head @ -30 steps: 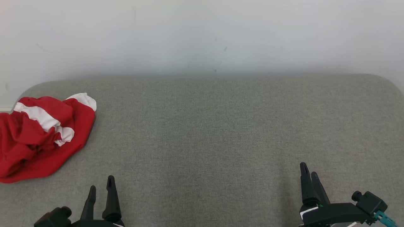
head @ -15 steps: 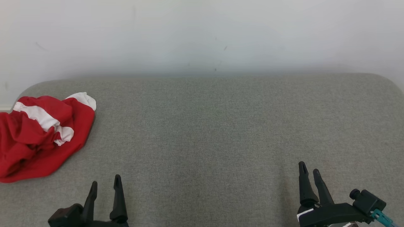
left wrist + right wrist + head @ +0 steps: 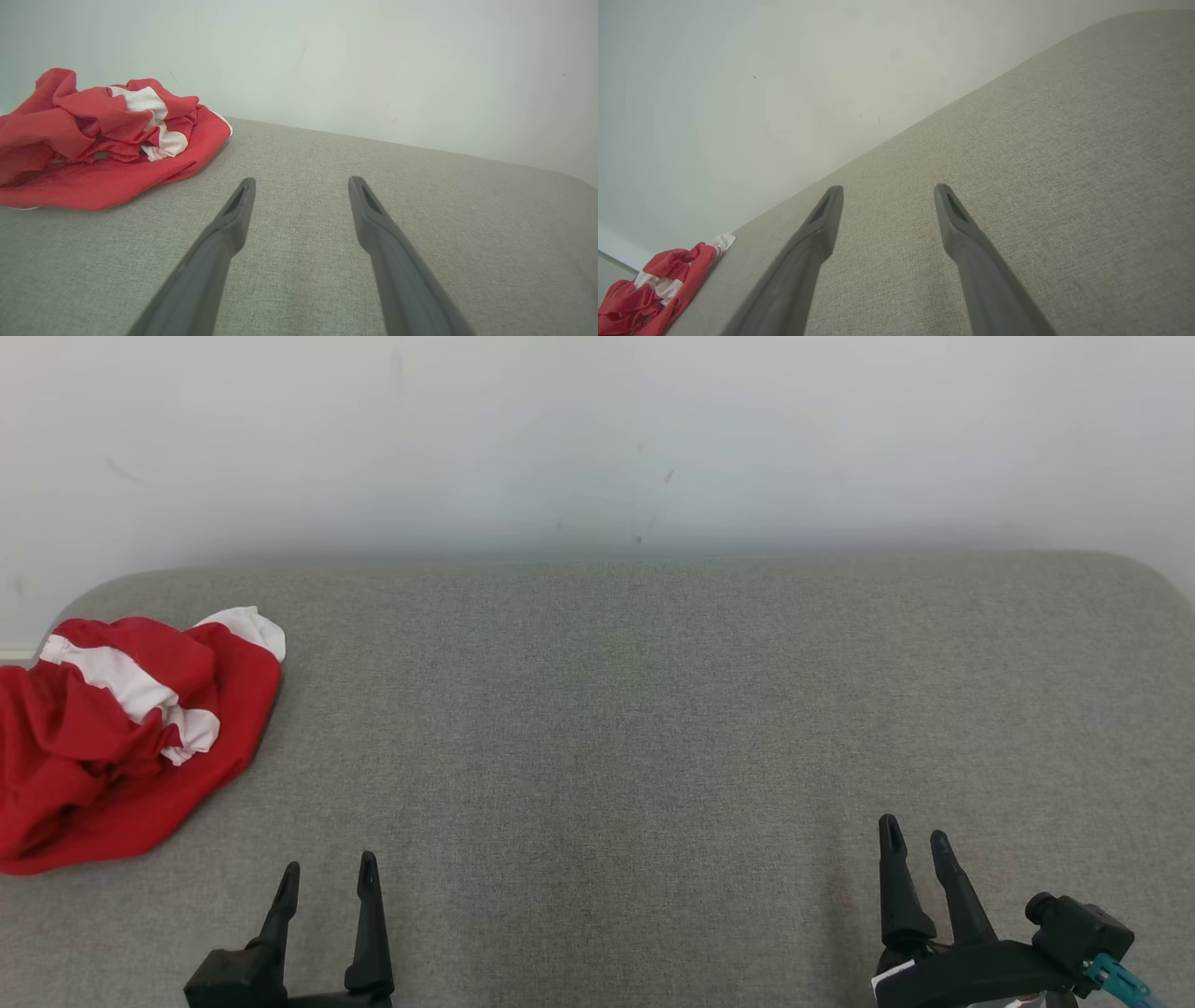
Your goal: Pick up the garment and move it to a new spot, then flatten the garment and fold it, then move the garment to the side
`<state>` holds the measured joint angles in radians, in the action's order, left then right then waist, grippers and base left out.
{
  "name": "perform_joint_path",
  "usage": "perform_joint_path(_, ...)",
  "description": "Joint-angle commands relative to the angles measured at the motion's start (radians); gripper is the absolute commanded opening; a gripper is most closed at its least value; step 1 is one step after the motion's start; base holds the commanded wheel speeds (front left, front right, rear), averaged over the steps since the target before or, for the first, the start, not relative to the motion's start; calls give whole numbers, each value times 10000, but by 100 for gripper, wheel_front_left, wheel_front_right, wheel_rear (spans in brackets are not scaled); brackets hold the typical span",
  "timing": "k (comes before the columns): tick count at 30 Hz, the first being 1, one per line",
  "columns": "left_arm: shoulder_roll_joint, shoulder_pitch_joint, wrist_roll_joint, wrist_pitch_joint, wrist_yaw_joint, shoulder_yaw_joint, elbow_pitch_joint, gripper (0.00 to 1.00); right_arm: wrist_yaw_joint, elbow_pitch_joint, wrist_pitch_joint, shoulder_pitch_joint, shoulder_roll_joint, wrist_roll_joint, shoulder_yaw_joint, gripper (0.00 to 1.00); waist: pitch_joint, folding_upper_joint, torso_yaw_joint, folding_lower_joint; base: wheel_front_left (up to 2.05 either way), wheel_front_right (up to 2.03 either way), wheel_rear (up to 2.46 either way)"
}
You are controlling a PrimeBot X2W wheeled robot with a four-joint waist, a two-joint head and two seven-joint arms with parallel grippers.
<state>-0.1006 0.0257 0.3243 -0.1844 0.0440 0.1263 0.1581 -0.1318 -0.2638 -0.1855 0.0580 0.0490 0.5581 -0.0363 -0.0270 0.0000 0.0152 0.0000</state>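
A crumpled red garment with white bands [image 3: 121,737] is lying in a heap at about nine o'clock in the head view, on the far left end of a grey fabric-covered surface [image 3: 616,728]. Part of it is running off that view's left edge. A plain pale wall [image 3: 597,429] is standing behind the surface at twelve o'clock.

The left gripper [image 3: 330,864] is sitting at seven o'clock in the head view, with its two dark fingers pointing toward twelve. Its fingers are standing wide apart and are holding nothing. In the left wrist view the garment is lying at ten o'clock from the fingertips, near them but not touching.

The right gripper [image 3: 914,829] is sitting at five o'clock, well apart from the garment. Its fingers are also spread wide and are gripping nothing. In the right wrist view the garment is showing small at eight o'clock, far beyond the fingertips, and bare grey fabric is lying between and under the fingers.
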Motion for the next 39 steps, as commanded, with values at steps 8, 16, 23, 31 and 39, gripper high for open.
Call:
perform_joint_path(8,-94,-81,-815,-252,105,162,-30,100,16,-38,-235,-30,14,-852,74,100,42,0,5,0,0,0,0)
perform_joint_path(16,-97,-163,-1438,-415,185,268,-26,100,17,-79,-398,-90,15,-1545,120,100,43,0,19,0,0,0,0)
perform_joint_path(23,-101,-198,-1986,-553,234,338,-17,100,18,-115,-549,-100,15,-2033,161,100,35,0,35,0,0,0,0)
perform_joint_path(31,-89,-220,-2485,-683,276,373,-61,100,19,-147,-662,-70,15,-2473,195,100,8,0,33,0,0,0,0)
perform_joint_path(39,-77,-233,-3054,-823,324,416,-83,100,21,-153,-821,-34,15,-2952,207,100,-27,0,38,0,0,0,0)
